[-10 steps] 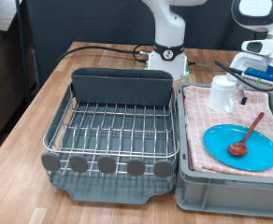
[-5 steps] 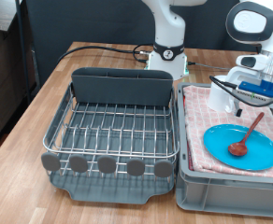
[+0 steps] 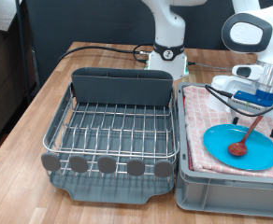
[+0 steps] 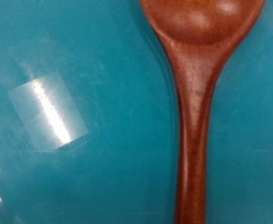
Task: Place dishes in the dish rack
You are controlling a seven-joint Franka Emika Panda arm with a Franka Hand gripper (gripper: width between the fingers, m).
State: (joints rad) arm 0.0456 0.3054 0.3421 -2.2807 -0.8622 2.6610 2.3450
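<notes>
Sitting on a wooden table [image 3: 43,93]: dish rack [image 3: 113,126] at the exterior view's left, grey crate [image 3: 225,191] with pink checked cloth [image 3: 200,131] at right. Resting there: blue plate [image 3: 258,154] carrying wooden spoon [image 3: 244,136]. Hovering above the spoon handle: gripper [image 3: 251,110], fully open

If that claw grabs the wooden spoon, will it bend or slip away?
The wooden spoon looks solid, so probably stiff, not floppy. Its thin handle and small bowl suggest it's light. It lies on the glossy blue plate, so a nudge might slide or pivot it.
</notes>
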